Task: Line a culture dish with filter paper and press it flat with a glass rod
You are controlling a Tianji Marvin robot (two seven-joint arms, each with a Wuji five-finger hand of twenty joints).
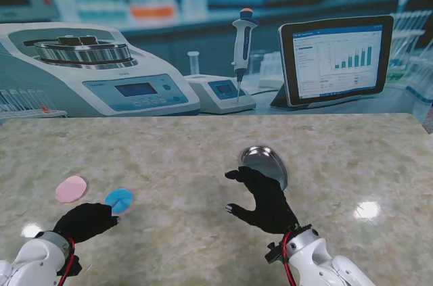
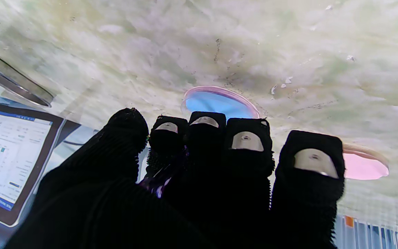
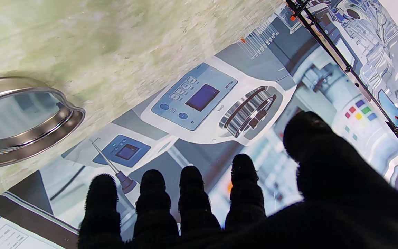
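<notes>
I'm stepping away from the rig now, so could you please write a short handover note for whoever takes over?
Left robot hand: holding a thin glass rod, just short of the blue disc.
Right robot hand: open, empty, beside the metal dish.
Things: blue disc and pink disc lie flat on the table's left side, side by side; metal dish sits right of centre, apparently unlined. The glass rod can just be made out in the left hand.
Done: glass rod picked up.
Left: pick a disc, lay it in the dish, press it flat with the rod.
</notes>
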